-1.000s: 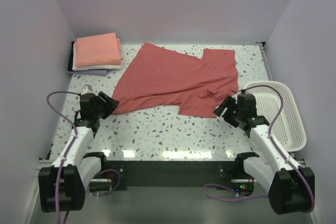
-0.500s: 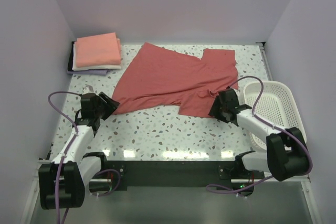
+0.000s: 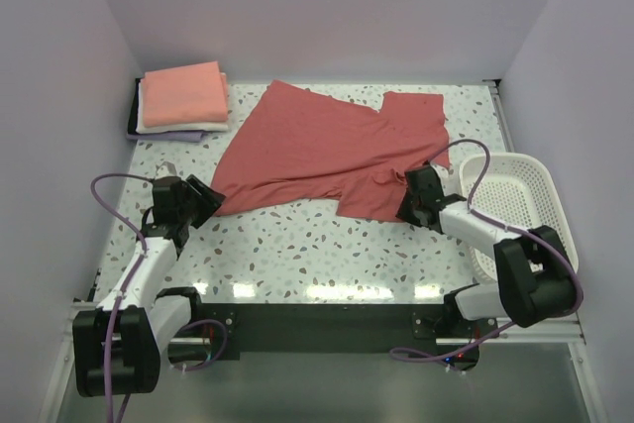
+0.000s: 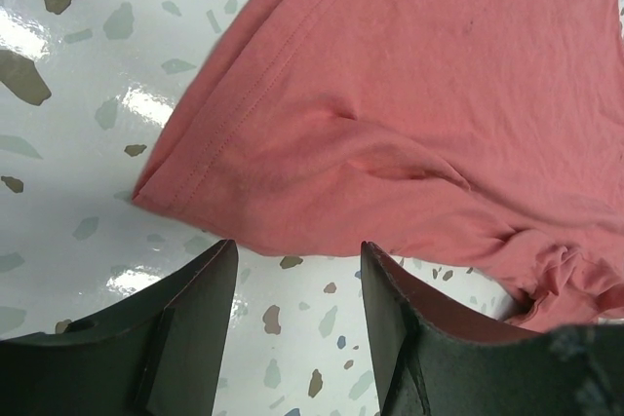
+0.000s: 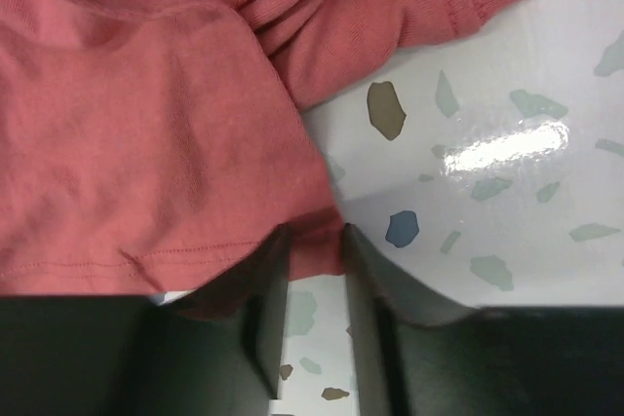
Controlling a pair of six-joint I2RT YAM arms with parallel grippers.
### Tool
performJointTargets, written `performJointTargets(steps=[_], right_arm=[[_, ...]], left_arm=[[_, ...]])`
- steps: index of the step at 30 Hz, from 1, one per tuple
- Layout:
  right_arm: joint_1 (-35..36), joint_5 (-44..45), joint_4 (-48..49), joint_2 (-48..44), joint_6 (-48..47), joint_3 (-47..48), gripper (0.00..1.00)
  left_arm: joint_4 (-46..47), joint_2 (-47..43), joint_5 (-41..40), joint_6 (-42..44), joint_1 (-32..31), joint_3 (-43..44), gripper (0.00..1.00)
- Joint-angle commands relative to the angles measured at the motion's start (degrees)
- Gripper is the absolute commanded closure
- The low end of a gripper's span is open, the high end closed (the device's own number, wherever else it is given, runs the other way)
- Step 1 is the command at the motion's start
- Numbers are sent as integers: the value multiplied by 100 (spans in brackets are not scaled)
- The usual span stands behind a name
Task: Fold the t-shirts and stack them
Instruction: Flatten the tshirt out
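A dusty-red t-shirt (image 3: pixel 337 146) lies spread and rumpled across the middle of the speckled table. Its near-left corner (image 4: pixel 409 114) ends just ahead of my left gripper (image 3: pixel 203 197), which is open (image 4: pixel 297 250) over bare table without touching the cloth. My right gripper (image 3: pixel 411 200) is at the shirt's near-right hem. In the right wrist view the hem corner (image 5: pixel 146 124) sits between its narrowed jaws (image 5: pixel 312 236), and a slit of table still shows between them. A folded stack (image 3: pixel 183 96) lies at the back left: salmon-pink on top, white under it, lavender at the bottom.
A white plastic lattice basket (image 3: pixel 550 195) stands at the right edge, just behind the right arm. Purple cables loop beside both arms. Lavender walls close in the table on three sides.
The right arm has come down to the shirt's near-right hem, and its jaws have narrowed around it. The left arm has not moved.
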Motion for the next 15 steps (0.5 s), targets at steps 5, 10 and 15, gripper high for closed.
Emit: performJointTargets(steps=[5,10,15], right_arm=[[55,206,-382,-303,126,52,100],[55,170,-1338,-1522,12,52,100],[55,92,-2262,-2843,-15,17,100]], left_arm=[[-1,-16,-180,41,36,99,43],[-88,28,-259,-38,28,64,44],[-115,20,-452,-153,36,-6,44]])
